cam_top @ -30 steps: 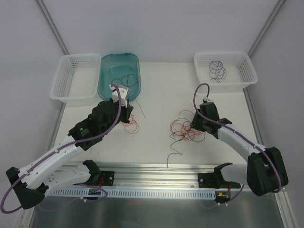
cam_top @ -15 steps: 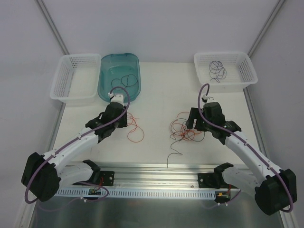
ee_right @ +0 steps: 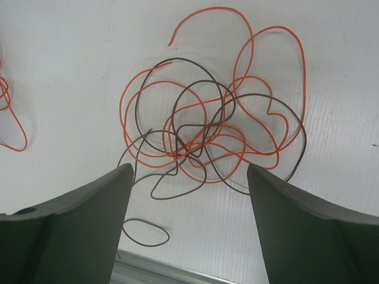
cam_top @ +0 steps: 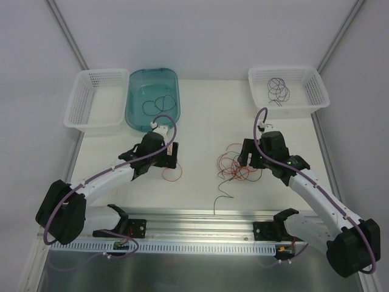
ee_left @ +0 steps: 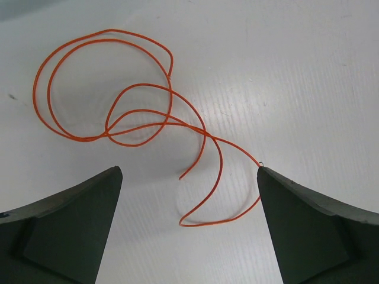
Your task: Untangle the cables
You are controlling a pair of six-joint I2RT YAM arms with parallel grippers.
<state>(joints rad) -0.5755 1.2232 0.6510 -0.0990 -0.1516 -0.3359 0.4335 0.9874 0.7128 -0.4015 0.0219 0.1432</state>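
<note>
A tangle of orange-red and dark cables (cam_top: 237, 164) lies on the white table right of centre; the right wrist view shows the tangle (ee_right: 207, 139) just ahead of my right gripper (ee_right: 189, 171). That right gripper (cam_top: 246, 155) is open and holds nothing. A single orange cable (cam_top: 172, 173) lies loose in loops left of centre. My left gripper (cam_top: 173, 157) hovers over it, and in the left wrist view the left gripper (ee_left: 188, 177) is open wide with the orange cable (ee_left: 106, 135) on the table between and beyond its fingers.
A teal bin (cam_top: 135, 91) at the back holds a black cable (cam_top: 159, 102). A white basket (cam_top: 319, 91) at the back right holds a dark purple cable (cam_top: 278, 90). Another white basket (cam_top: 79, 115) stands at the back left. A metal rail (cam_top: 200, 214) runs along the near edge.
Both grippers have opened. The left arm came back from the teal bin towards the near side, and the orange cable now lies free on the table. The right gripper stays over the tangle.
</note>
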